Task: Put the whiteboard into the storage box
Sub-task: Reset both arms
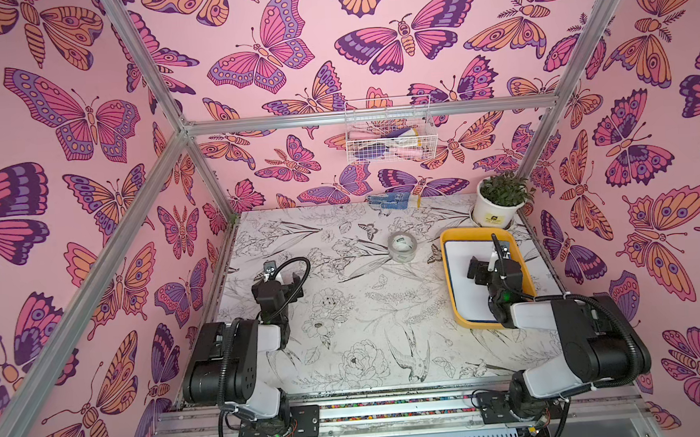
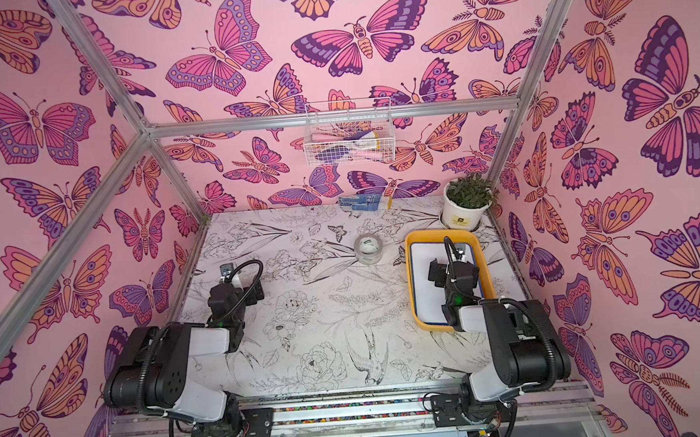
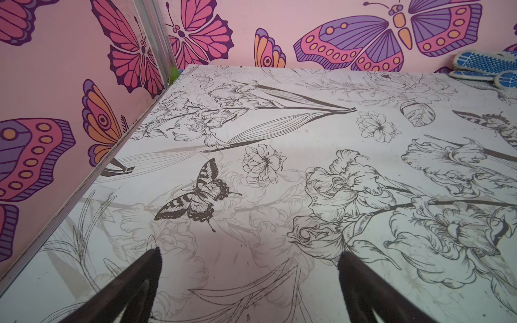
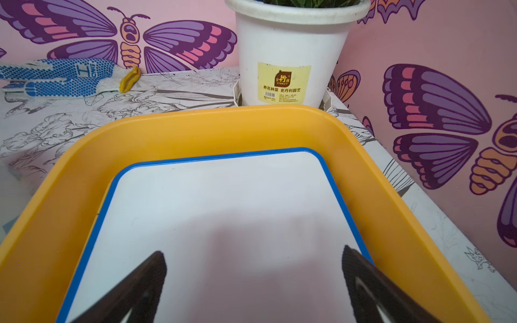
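The storage box is a shallow yellow-orange tray at the table's right side. The whiteboard, white with a blue frame, lies flat inside it. My right gripper hangs just over the board, open, with nothing between its fingers. The right arm hides the board's near right part in both top views. My left gripper stands open and empty over bare tabletop on the left side.
A roll of clear tape lies mid-table, left of the tray. A white potted plant stands right behind the tray. Blue-dotted gloves lie at the back edge. A white wire basket hangs on the back wall.
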